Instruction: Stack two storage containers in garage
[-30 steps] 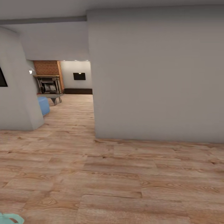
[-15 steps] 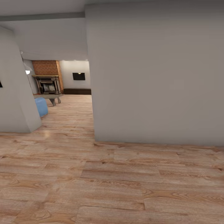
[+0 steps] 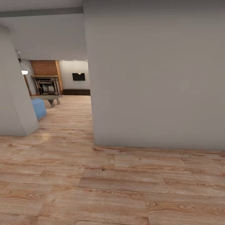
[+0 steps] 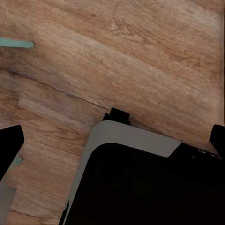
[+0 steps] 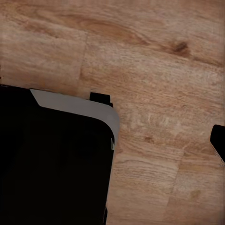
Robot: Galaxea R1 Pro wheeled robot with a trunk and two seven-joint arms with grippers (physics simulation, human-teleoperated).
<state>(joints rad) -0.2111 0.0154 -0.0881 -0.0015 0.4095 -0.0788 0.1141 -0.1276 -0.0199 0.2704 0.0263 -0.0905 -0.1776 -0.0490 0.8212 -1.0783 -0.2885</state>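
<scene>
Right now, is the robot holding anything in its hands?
No. In both wrist views the fingers stand wide apart with only wood floor and the robot's dark base between them, apart from bits of a mint-green object on the floor in the left view. Both hands are empty.

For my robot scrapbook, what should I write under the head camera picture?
A big grey wall beside a wood-plank hallway floor, with the living room's brick fireplace and TV far ahead.

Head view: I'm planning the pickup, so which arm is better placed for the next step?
Left, marginally. The living room lies ahead-left past the wall; both wrist cameras face plank floor, so driving comes first.
</scene>
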